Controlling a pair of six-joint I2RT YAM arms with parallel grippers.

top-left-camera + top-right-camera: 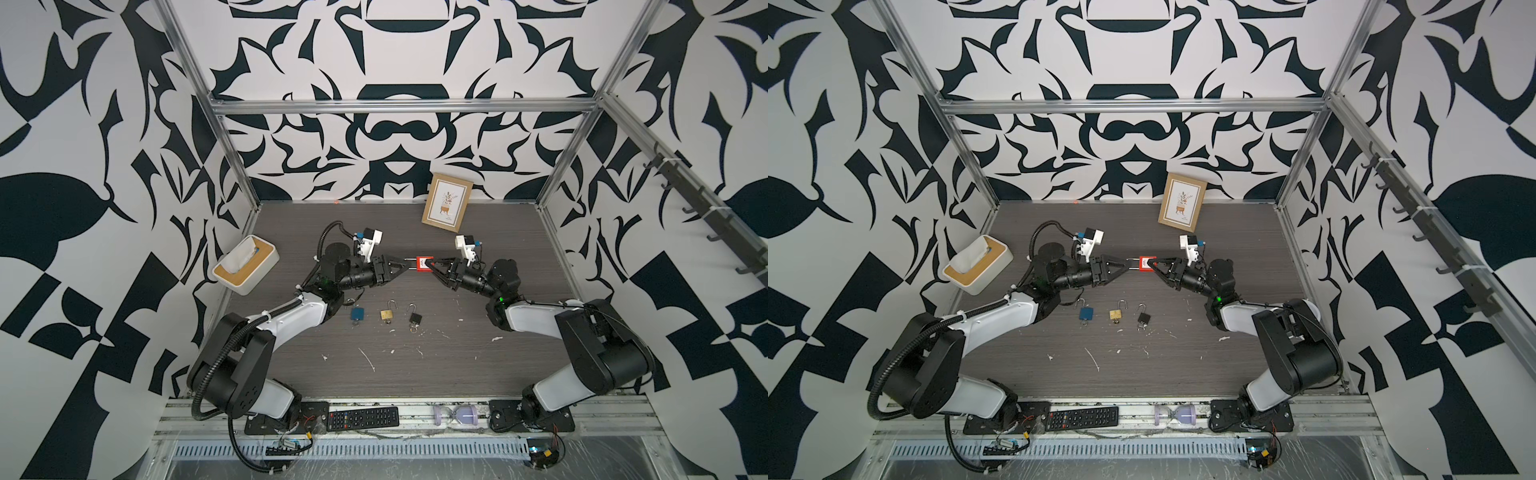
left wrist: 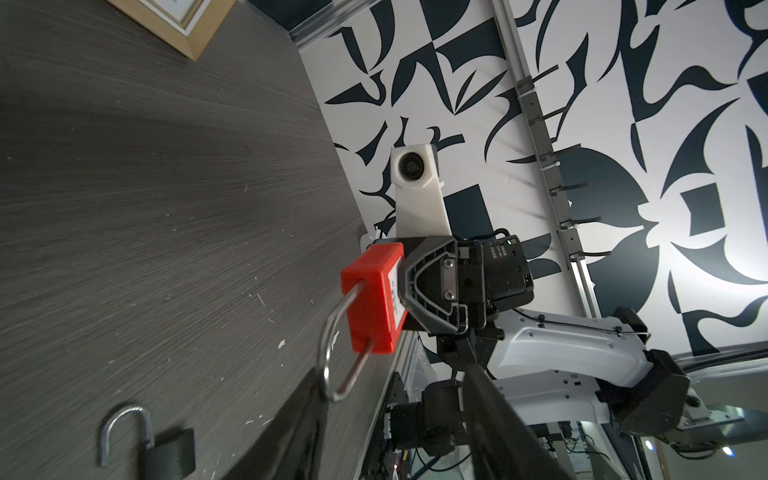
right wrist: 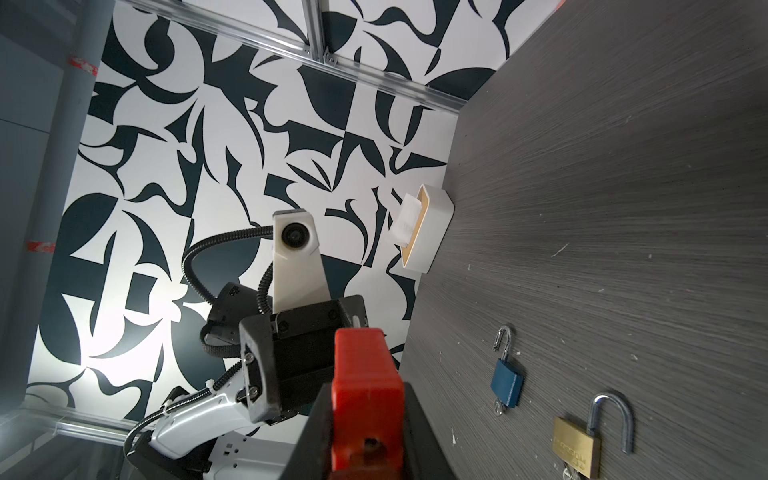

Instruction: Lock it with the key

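Observation:
A red padlock point(image 1: 423, 263) point(image 1: 1146, 263) hangs in the air over the middle of the table, between both grippers. My right gripper point(image 1: 432, 264) point(image 3: 368, 399) is shut on its red body point(image 3: 365, 386), one finger on each flat side. The steel shackle point(image 2: 328, 353) points at my left gripper point(image 1: 409, 264) point(image 2: 390, 361), and both of its legs run into the body point(image 2: 374, 299). That gripper is open. The shackle's bend rests against one of its fingers point(image 2: 299, 415), the other stands well apart. A dim reddish shape sits at the keyhole end; whether it is the key I cannot tell.
Three more padlocks lie in a row nearer the front: blue point(image 1: 356, 313), brass point(image 1: 387, 314) and black point(image 1: 414, 318), all three with open shackles. A tissue box point(image 1: 245, 270) stands at the left, a picture frame point(image 1: 447, 202) leans on the back wall. A remote point(image 1: 363, 418) and an hourglass point(image 1: 457, 414) lie on the front rail.

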